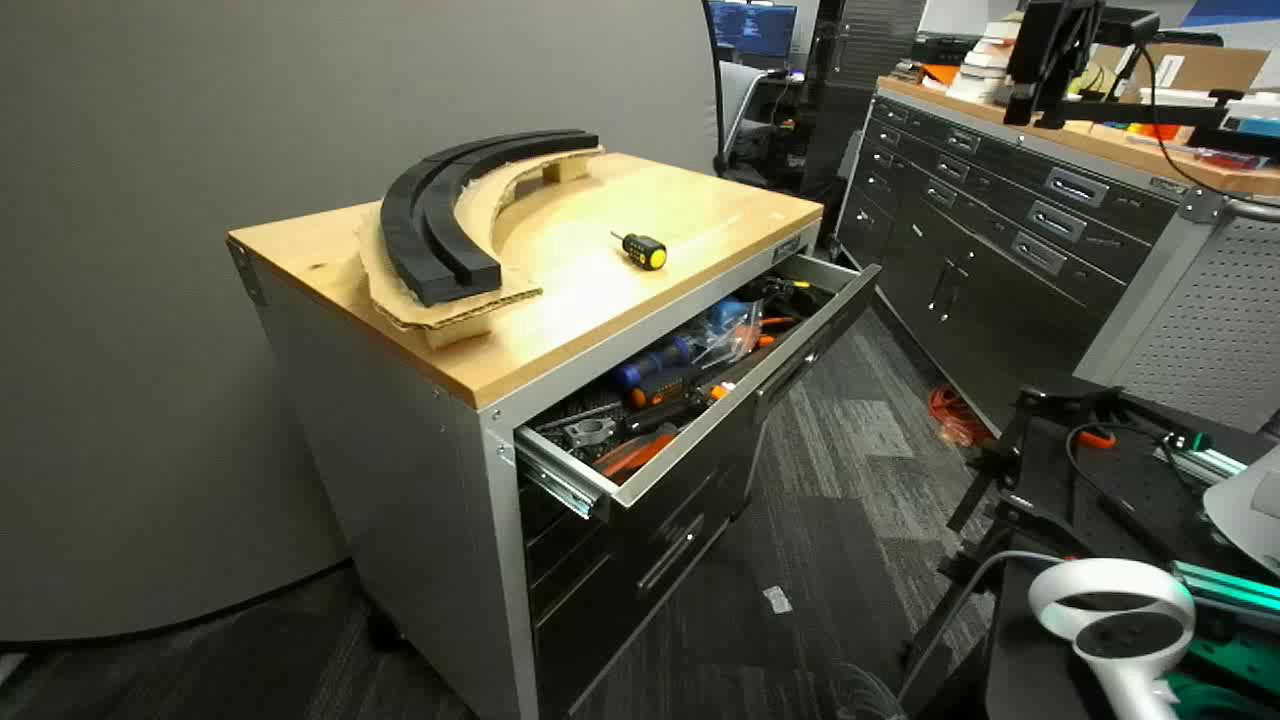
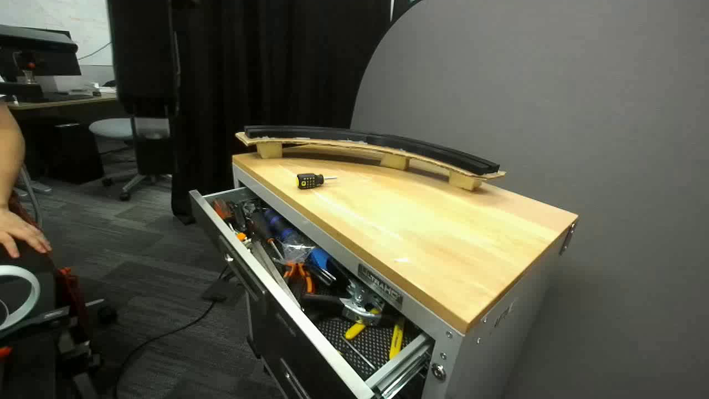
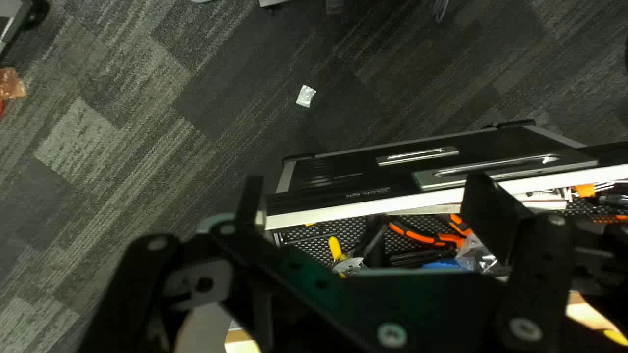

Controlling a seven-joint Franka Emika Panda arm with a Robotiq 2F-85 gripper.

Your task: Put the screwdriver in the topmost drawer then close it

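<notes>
A small black and yellow screwdriver [image 1: 645, 251] lies on the wooden cabinet top [image 1: 720, 205] near its front edge. It also shows in an exterior view [image 2: 310, 180] with its shaft pointing inward. The topmost drawer [image 1: 745, 392] is pulled open and full of tools. It shows open in an exterior view [image 2: 283, 303] and in the wrist view [image 3: 363, 211]. My gripper [image 3: 368, 193] is open with nothing between its fingers. In the wrist view it hangs above the drawer. It is out of view in both exterior views.
A curved black track [image 1: 420, 225] on cardboard and blocks stands on the cabinet top, also in an exterior view [image 2: 376, 137]. Pliers [image 3: 422, 238] and other tools lie in the drawer. A grey partition [image 1: 250, 200] stands behind. A person's arm [image 2: 16, 227] shows at the side.
</notes>
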